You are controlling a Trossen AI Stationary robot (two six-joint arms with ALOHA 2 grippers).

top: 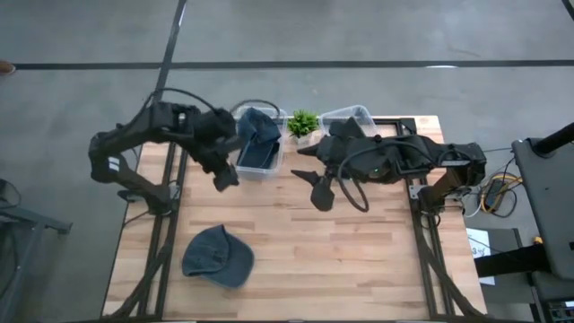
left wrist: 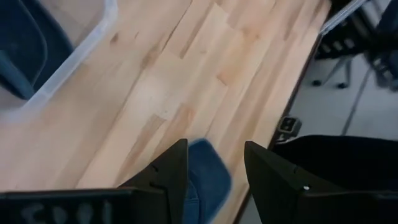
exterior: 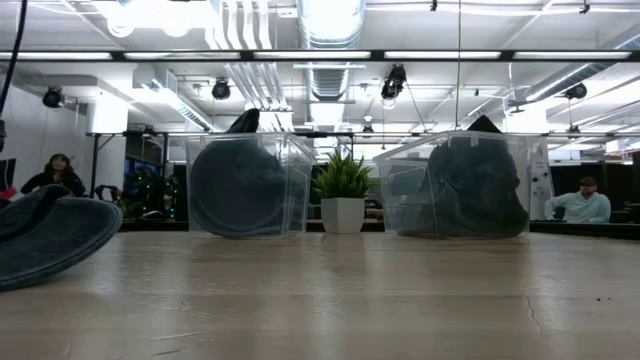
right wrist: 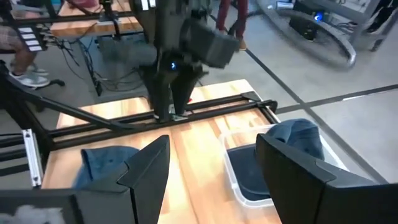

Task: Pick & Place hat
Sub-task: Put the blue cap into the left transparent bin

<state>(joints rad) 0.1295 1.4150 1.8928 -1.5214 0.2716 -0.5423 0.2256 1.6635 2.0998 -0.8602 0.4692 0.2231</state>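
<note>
One blue hat [top: 218, 257] lies loose on the desk [top: 359, 260], well below the spread, empty left claw [top: 224, 178], so picking and binning it seems left.

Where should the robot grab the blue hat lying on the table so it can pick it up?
Probably by the rounded crown of the blue hat, coming straight down from above. It lies flat and alone on the wooden table, so a soft fold pinches easily. The left gripper is open and nearer than the right gripper.
</note>
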